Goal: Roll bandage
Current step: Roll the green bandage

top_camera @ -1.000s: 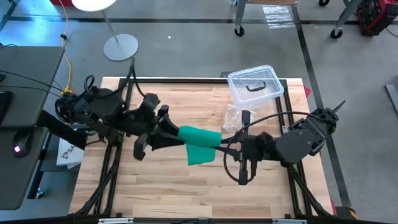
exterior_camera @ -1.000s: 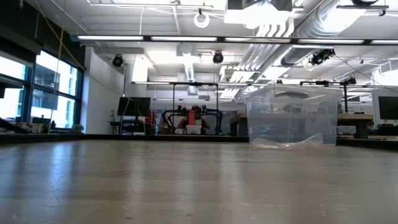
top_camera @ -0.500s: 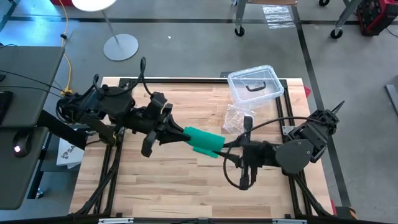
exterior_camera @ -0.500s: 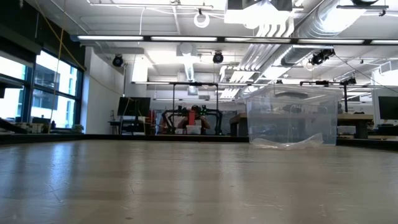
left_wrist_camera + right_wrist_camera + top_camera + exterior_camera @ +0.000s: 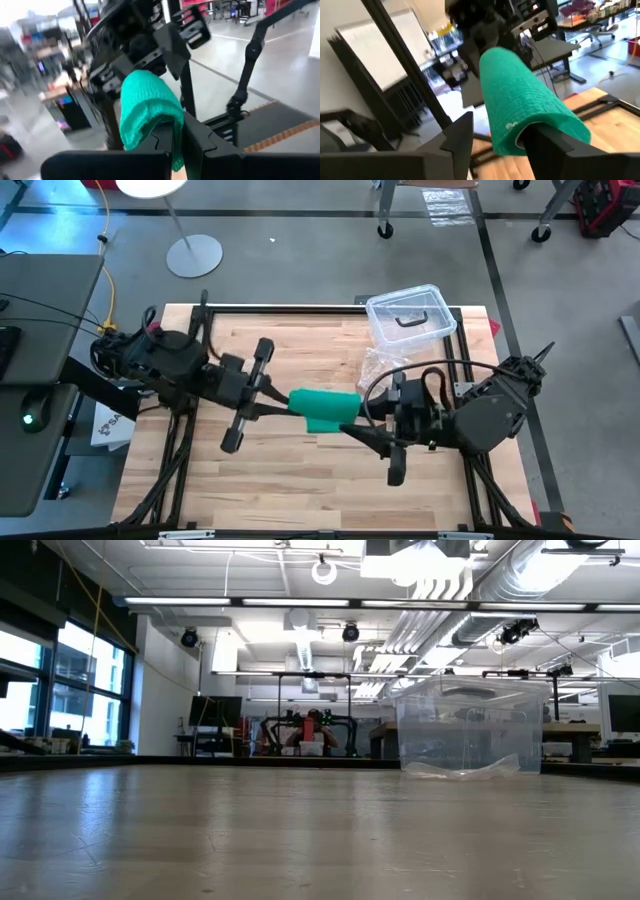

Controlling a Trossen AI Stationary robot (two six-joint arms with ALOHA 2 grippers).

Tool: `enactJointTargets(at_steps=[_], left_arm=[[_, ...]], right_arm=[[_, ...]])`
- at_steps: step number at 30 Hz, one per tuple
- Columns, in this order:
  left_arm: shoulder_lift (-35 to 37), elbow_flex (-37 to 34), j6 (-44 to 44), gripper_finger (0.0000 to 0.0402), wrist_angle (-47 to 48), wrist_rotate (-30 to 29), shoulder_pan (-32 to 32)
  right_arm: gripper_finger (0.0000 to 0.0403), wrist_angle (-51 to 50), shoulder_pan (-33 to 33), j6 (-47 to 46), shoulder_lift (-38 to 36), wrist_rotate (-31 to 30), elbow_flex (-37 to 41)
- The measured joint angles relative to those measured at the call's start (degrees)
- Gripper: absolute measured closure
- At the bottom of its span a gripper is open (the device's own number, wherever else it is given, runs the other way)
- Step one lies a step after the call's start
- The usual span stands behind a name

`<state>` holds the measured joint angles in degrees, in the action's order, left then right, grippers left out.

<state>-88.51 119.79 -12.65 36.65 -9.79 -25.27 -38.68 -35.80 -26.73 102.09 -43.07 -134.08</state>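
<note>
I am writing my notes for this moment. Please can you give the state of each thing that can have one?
bandage: partly rolled, held up between both grippers.
left gripper: shut on the bandage's end.
right gripper: open, fingers on either side of the bandage.
clear plastic box: at the table's far edge, lid on.
plastic bag: crumpled beside the box.

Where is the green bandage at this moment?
In the high view the bandage is held up over the middle of the table, between the left gripper, shut on its end, and the open right gripper.

On the table: 1 green bandage (image 5: 322, 408), 1 clear box (image 5: 410, 316), 1 plastic bag (image 5: 381, 366).
</note>
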Motion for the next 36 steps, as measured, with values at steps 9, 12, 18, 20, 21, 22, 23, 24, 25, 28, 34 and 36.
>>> enactJointTargets(at_steps=[9, 12, 18, 20, 21, 22, 23, 24, 25, 28, 34, 36], left_arm=[[-0.33, 0.0, 6.44, 0.0358, -3.75, -0.12, -0.6], [-0.17, -0.01, 16.03, 0.0326, -3.8, 0.66, 0.33], [0.93, -0.11, 42.89, 0.0269, -2.83, 2.43, 3.78], [1.26, -0.13, 52.22, 0.0261, -1.72, 3.19, 5.38], [1.44, -0.13, 55.25, 0.0259, -1.12, 3.6, 5.97], [1.63, -0.13, 57.11, 0.0259, -0.67, 4.01, 6.45], [1.78, -0.13, 58.06, 0.0258, -0.56, 4.69, 6.84], [1.81, -0.13, 58.64, 0.0259, -0.57, 5.54, 7.22], [1.81, -0.13, 59.04, 0.0261, -0.38, 6.44, 7.6], [1.17, -0.17, 58.11, 0.0281, 0.4, 8.68, 8.76], [-0.31, -0.04, 51.1, 0.0379, 1.02, 11.69, 9.06], [-0.46, 0.04, 49.55, 0.0387, 1.17, 11.61, 9.04]], right_arm=[[0.0345, 4.18, 0.59, 10.4, -0.22, -1.66, 0.0], [0.0388, 4.06, 0.55, 15.2, -0.3, -1.45, -0.07], [0.0386, 1.04, 0.59, 24.53, -0.29, -1.98, -0.11], [0.0395, -0.7, 0.68, 30.29, -0.23, -0.41, -0.11], [0.0397, -1.44, 0.68, 33.75, -0.13, 0.47, -0.11], [0.0397, -2.13, 0.63, 37.21, 0.01, 1.19, -0.11], [0.0396, -2.77, 0.49, 40.64, 0.13, 1.58, -0.12], [0.0393, -3.55, 0.34, 43.75, 0.19, 1.65, -0.13], [0.039, -4.53, 0.24, 45.89, 0.33, 1.78, -0.13], [0.0384, -5.78, -0.01, 46.81, 0.54, 0.85, -0.15], [0.0371, -5.35, -0.34, 38.17, 0.57, 1.0, -0.09], [0.0361, -5.36, -0.32, 35.87, 0.58, 1.14, -0.09]])
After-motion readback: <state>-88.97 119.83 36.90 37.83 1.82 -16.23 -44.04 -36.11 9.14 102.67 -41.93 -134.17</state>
